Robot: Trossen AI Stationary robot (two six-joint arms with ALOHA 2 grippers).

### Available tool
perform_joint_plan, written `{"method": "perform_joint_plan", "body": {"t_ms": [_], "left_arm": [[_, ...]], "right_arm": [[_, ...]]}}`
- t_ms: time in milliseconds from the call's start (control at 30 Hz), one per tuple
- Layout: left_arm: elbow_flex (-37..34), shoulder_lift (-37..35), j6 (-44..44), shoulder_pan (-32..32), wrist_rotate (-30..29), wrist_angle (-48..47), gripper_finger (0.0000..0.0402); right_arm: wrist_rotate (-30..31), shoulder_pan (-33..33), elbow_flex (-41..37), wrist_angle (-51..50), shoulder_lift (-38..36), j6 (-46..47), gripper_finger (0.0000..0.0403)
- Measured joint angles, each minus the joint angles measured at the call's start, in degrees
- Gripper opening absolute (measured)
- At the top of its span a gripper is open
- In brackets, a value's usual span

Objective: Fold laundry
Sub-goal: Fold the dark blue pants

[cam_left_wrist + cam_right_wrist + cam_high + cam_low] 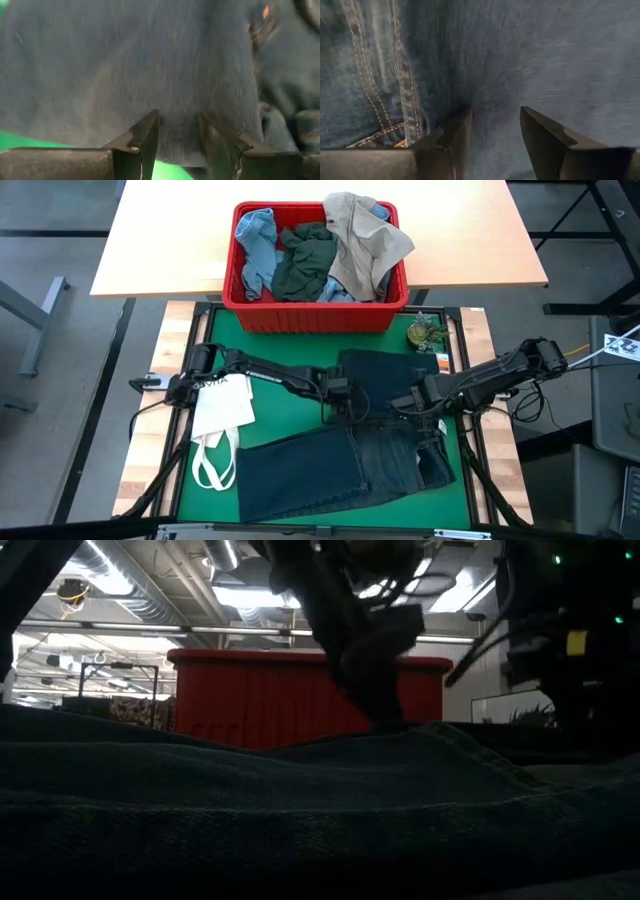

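Note:
Dark navy jeans [340,470] lie spread across the green mat [290,405], with one part folded up toward the far edge [385,375]. My left gripper [338,408] and my right gripper [418,408] stand side by side over the middle of the jeans, both pointing steeply down, each partly open over denim. In the low view the jeans [300,800] rise to a low ridge under one gripper. A red basket [315,310] beyond the mat holds a light blue piece [255,240], a dark green-grey piece [305,260] and a beige piece [365,240]. My left gripper has plain denim [177,120] between its two fingers, close to a cloth edge with green mat showing just past it. The fingers slant down from above. How many layers, I cannot tell. The rest of the jeans lies on the mat. My right gripper has its two fingers apart over denim, beside a double-stitched seam [402,100]. The fingers come from above, pointing down. A dark crease runs by one finger [455,135]. Around the fingers the jeans lie on the mat.
A white tote bag [220,415] with loop handles lies on the mat's left side, under the left arm. A small green object [425,335] sits at the mat's far right corner. The red basket [260,695] stands on a wooden table [170,240] past the far edge.

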Motion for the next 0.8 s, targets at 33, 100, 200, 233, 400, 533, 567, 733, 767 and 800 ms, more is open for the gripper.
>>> {"method": "perform_joint_plan", "body": {"t_ms": [33,100,200,233,400,533,567,733,767,800], "left_arm": [[-1.16,0.00,-0.77,-0.15,-0.15,0.61,0.0135],[-3.92,-0.02,-2.10,-0.29,0.17,3.19,0.0135],[-7.34,-0.03,-2.98,-0.43,1.58,7.10,0.0135],[-8.22,-0.14,-3.00,-0.50,1.88,8.30,0.0135],[-12.08,-0.34,-3.26,-0.62,2.28,12.39,0.0135],[-13.11,-0.39,-4.34,-0.63,3.09,12.92,0.0135],[-13.13,-0.39,-4.34,-0.62,3.51,12.91,0.0135],[-12.04,-0.57,-3.99,-0.46,4.56,11.25,0.0135],[-11.43,-0.57,-3.91,-0.32,4.89,10.58,0.0135],[-10.54,-0.54,-3.81,-0.21,5.12,9.45,0.0135]], "right_arm": [[-0.52,0.00,-0.84,0.96,0.00,0.04,0.0172],[-1.28,0.00,-2.09,2.09,0.00,0.03,0.0172],[-1.41,0.00,-3.55,3.94,-0.04,0.02,0.0172],[-1.41,0.00,-4.06,4.58,-0.04,0.02,0.0172],[-2.99,-0.02,-6.64,7.82,-0.07,0.12,0.0172],[-4.56,-0.04,-7.37,8.51,-0.11,0.24,0.0172],[-4.97,-0.04,-7.37,8.51,-0.11,0.23,0.0172],[-6.34,-0.04,-5.23,4.85,-0.02,-0.70,0.0172],[-6.57,-0.04,-4.29,3.38,-0.03,-1.49,0.0172],[-6.53,-0.02,-3.27,1.86,-0.14,-2.33,0.0172]]}}
